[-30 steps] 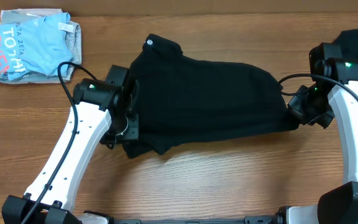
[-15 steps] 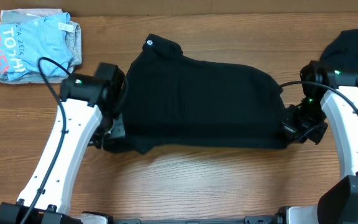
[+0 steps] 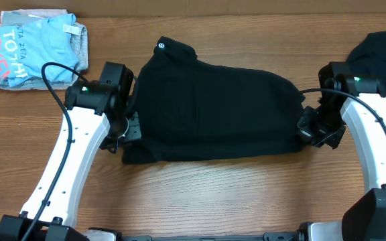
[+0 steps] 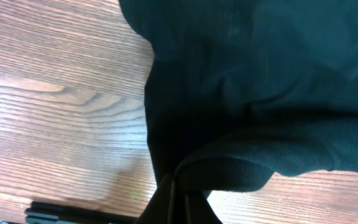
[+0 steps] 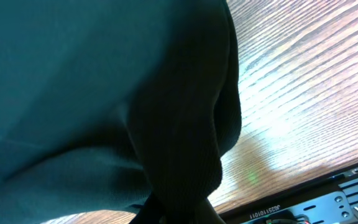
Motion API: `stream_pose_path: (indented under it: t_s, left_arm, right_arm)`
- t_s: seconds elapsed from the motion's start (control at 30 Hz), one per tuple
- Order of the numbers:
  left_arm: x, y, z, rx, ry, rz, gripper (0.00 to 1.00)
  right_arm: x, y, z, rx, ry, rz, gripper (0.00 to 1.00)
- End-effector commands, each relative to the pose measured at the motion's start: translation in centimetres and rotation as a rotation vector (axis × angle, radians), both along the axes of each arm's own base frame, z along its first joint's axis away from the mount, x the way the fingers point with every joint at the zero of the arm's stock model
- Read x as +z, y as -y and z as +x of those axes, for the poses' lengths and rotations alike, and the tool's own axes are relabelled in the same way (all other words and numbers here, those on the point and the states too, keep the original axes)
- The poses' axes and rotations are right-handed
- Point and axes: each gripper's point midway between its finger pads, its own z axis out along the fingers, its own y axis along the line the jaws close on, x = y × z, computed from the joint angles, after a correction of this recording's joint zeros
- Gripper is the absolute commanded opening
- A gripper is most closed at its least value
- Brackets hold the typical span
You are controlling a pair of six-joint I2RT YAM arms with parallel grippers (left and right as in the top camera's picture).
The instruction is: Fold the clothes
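The overhead camera looks straight down on the whole table (image 3: 200,194). Each wrist camera sits very close above it, facing one end of the shirt (image 3: 213,110), which the overhead view shows mid-frame.

Overhead view evenly lit and sharp. The black T-shirt (image 3: 220,110) shows little fold detail. Wrist views: pale glare on the wooden table (image 5: 291,93) beside it; nearest fabric dark, soft-focused.

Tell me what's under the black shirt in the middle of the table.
The wooden table shows around the black shirt. The left tool and right tool pinch its ends. Anything beneath the cloth is covered.
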Motion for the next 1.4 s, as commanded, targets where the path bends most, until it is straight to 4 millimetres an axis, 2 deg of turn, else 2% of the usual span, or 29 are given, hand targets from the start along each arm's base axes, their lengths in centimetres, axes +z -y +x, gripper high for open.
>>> stream_pose_path:
  t_s: [0.0, 0.07, 0.27, 0.47, 0.73, 0.87, 1.0, 1.17, 1.2, 1.23, 1.27, 1.3, 1.33, 1.37]
  left_arm:
    - [-0.6, -0.1, 0.0, -0.023, 0.001, 0.005, 0.04]
    - [-0.8, -0.2, 0.5, -0.022, 0.023, 0.017, 0.04]
    - [-1.0, -0.2, 2.4, -0.019, 0.097, 0.021, 0.04]
    - [-1.0, 0.1, 4.4, -0.017, 0.172, 0.016, 0.05]
    - [-2.0, 0.2, 6.1, -0.015, 0.207, 0.019, 0.12]
    - [-3.7, 0.0, 7.3, -0.021, 0.197, 0.049, 0.11]
    - [-5.9, 0.2, 8.1, -0.025, 0.158, 0.057, 0.04]
    - [-8.0, 0.5, 10.0, -0.038, 0.173, 0.055, 0.05]
    - [-8.2, 0.6, 10.6, -0.047, 0.187, 0.055, 0.10]
    - [-8.3, 0.8, 11.1, -0.063, 0.204, 0.053, 0.24]
    - [-8.3, 0.9, 11.7, -0.079, 0.224, 0.053, 0.41]
    - [-8.2, 1.0, 12.2, -0.099, 0.245, 0.053, 0.65]
    - [-8.0, 1.1, 12.7, -0.123, 0.265, 0.055, 0.82]
    - [-7.7, 1.2, 13.1, -0.149, 0.284, 0.057, 0.85]
  right_arm:
    - [0.5, 1.5, -0.1, -0.042, 0.024, -0.093, 0.06]
    - [0.5, 2.1, 0.2, -0.061, 0.037, -0.128, 0.06]
    - [-0.3, 2.1, 1.1, -0.063, 0.075, -0.128, 0.06]
    - [-1.5, 1.4, 2.5, -0.067, 0.133, -0.083, 0.07]
    - [-1.6, 1.5, 4.4, -0.070, 0.213, -0.082, 0.07]
    - [-2.1, 1.5, 5.3, -0.071, 0.252, -0.082, 0.07]
    - [-2.5, 1.5, 5.7, -0.072, 0.266, -0.083, 0.07]
    - [-2.2, 1.6, 6.9, -0.073, 0.315, -0.086, 0.10]
    - [-2.2, 1.7, 7.1, -0.074, 0.327, -0.086, 0.13]
    - [-2.1, 1.7, 7.5, -0.074, 0.341, -0.086, 0.21]
    - [-2.0, 1.7, 7.8, -0.075, 0.355, -0.087, 0.40]
    - [-1.9, 1.8, 8.1, -0.076, 0.368, -0.090, 0.64]
    - [-1.8, 1.8, 8.4, -0.076, 0.379, -0.092, 0.85]
    - [-1.8, 1.8, 8.6, -0.076, 0.388, -0.094, 0.98]
